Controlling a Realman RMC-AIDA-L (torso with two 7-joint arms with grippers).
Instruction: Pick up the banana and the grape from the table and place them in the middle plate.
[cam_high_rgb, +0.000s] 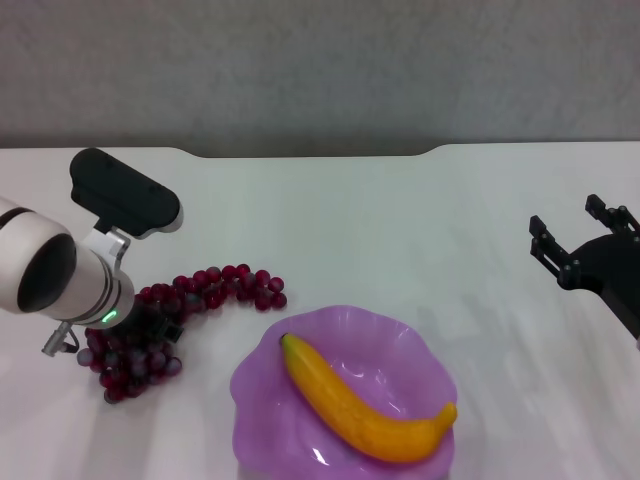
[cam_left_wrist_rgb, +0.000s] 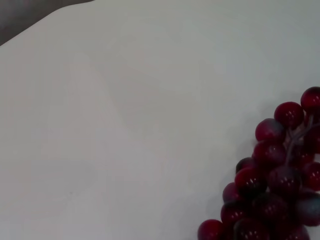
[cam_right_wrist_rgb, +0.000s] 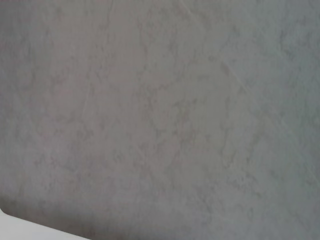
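Note:
The banana (cam_high_rgb: 365, 405) lies inside the purple middle plate (cam_high_rgb: 265, 405) at the front centre of the head view. The grape bunch (cam_high_rgb: 215, 287) lies on the white table (cam_high_rgb: 400, 220) to the left of the plate, curving from the plate's rim down to the left. My left gripper (cam_high_rgb: 160, 325) is down on the lower left part of the bunch, with dark finger parts among the grapes. The left wrist view shows grapes (cam_left_wrist_rgb: 280, 185) close up on the table. My right gripper (cam_high_rgb: 572, 245) is open and empty, raised at the right, away from the plate.
The table's notched far edge (cam_high_rgb: 310, 152) meets a grey wall. The right wrist view shows only that wall (cam_right_wrist_rgb: 160, 110) and a sliver of table.

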